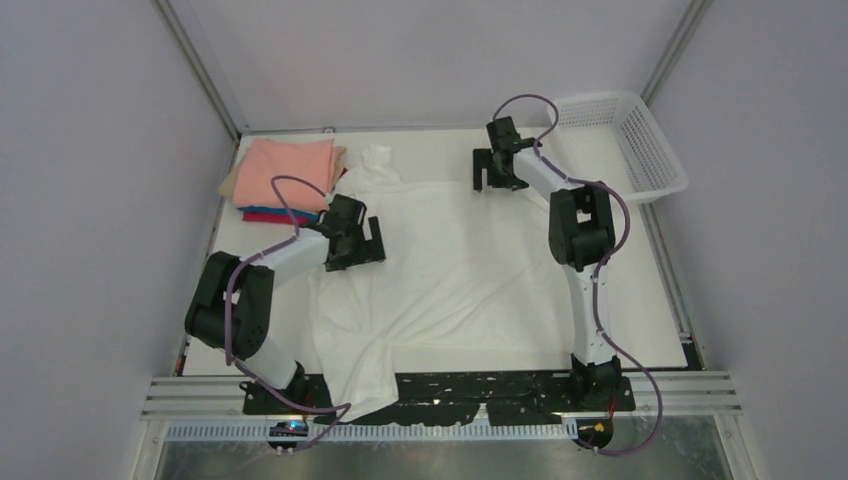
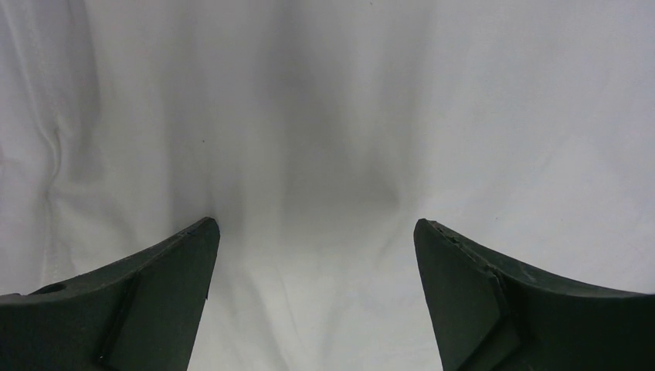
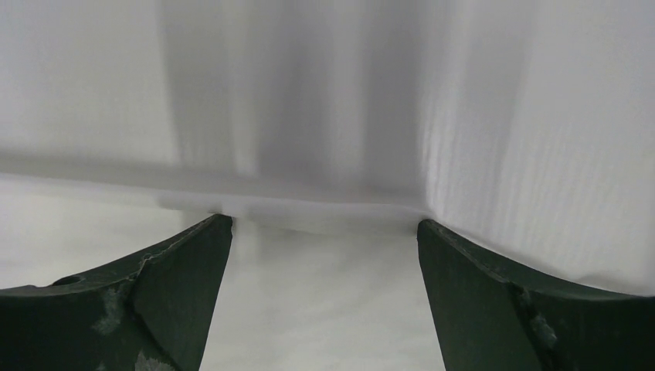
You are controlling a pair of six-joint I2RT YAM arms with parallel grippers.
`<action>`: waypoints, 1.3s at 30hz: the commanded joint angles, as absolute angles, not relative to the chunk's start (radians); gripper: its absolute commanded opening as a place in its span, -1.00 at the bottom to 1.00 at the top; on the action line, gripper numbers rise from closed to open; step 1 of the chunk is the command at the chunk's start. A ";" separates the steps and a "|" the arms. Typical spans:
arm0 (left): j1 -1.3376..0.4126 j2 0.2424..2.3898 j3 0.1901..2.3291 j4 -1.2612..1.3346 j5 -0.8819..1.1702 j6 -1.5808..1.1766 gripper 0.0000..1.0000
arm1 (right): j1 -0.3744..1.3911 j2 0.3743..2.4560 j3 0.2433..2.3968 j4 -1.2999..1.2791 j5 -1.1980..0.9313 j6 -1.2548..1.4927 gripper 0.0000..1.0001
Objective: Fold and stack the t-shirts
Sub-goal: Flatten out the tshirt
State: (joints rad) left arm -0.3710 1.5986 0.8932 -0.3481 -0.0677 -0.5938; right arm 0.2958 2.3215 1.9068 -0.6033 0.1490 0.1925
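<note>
A large white t-shirt (image 1: pixel 460 260) lies spread over the table, plain side up, one corner hanging over the near edge. At the back left is a stack of folded t-shirts (image 1: pixel 285 175), salmon-pink on top with beige, blue and crimson edges below. My left gripper (image 1: pixel 362 243) is open just above the shirt's left part; white cloth (image 2: pixel 324 154) fills its view between the fingers. My right gripper (image 1: pixel 497 170) is open at the shirt's far right edge; its view shows the cloth edge (image 3: pixel 309 197) just past the fingertips over the table.
A white plastic mesh basket (image 1: pixel 630 140) stands at the back right. A crumpled bit of the white shirt (image 1: pixel 378 160) lies beside the stack. Grey walls enclose the table on three sides. The metal rail runs along the near edge (image 1: pixel 450 400).
</note>
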 commanded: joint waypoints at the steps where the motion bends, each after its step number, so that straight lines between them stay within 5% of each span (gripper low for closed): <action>1: -0.363 1.608 0.884 -0.350 -0.098 -0.589 0.98 | 0.221 2.363 2.030 -0.601 0.160 0.172 0.91; 16: -0.366 1.516 0.879 -0.334 -0.077 -0.592 0.98 | 0.192 2.261 2.193 -0.591 0.110 0.073 0.90; 29: -0.386 1.444 0.910 -0.363 -0.113 -0.571 0.98 | 0.263 1.609 1.163 -0.309 0.101 0.317 0.90; 39: -0.378 1.672 1.105 -0.454 -0.131 -0.554 0.98 | 0.219 1.604 0.958 -0.326 0.099 0.359 0.91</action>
